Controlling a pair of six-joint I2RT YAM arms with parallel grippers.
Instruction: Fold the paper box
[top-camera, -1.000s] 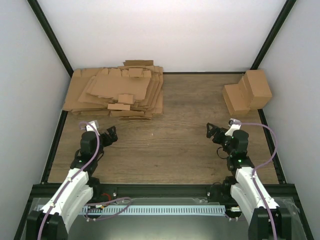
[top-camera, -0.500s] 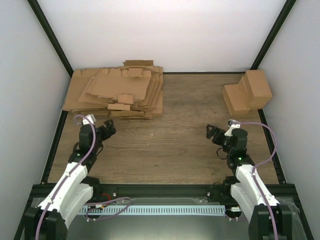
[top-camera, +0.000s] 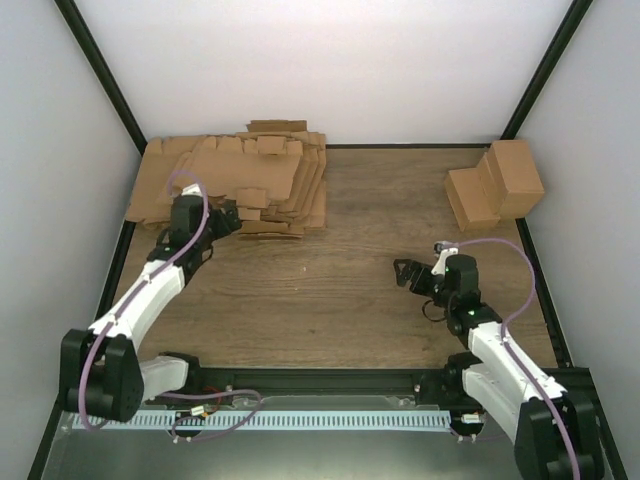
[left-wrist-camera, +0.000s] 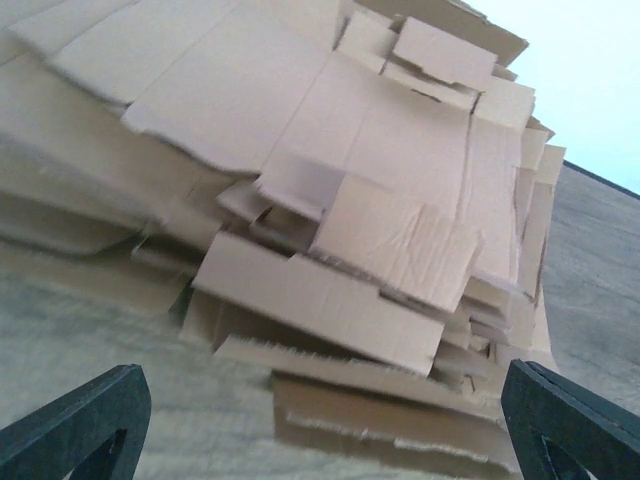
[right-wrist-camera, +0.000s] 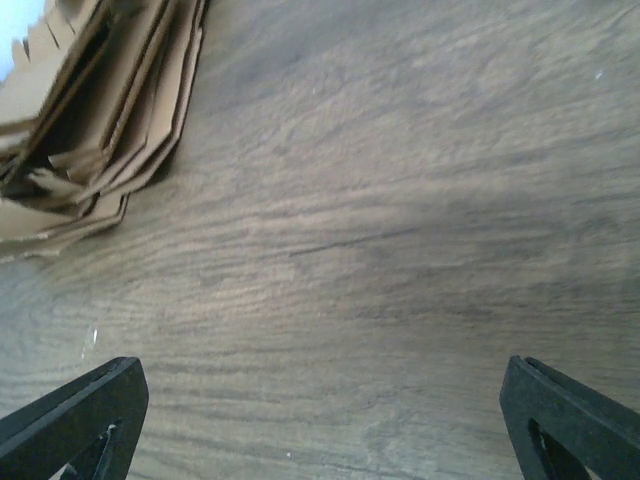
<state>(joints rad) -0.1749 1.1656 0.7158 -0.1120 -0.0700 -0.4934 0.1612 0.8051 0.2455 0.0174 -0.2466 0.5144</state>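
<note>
Wooden table (top-camera: 340, 300): our left hand (top-camera: 228, 214) gapes empty at the cardboard sheet heap's (top-camera: 240, 175) near edge; our right hand (top-camera: 404, 274) gapes empty, well apart from it.

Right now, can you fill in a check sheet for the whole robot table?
surface: wooden table, bare in the middle.
job's things: heap of flat cardboard sheets far left; no single sheet pulled off yet.
clutter: folded boxes far right.
grippers: left gripper open at the heap's near edge, empty; right gripper open over bare wood, empty.
cables: purple cable looping on each arm; loose wires at the near rail.
surroundings: white walls, black frame posts.
</note>
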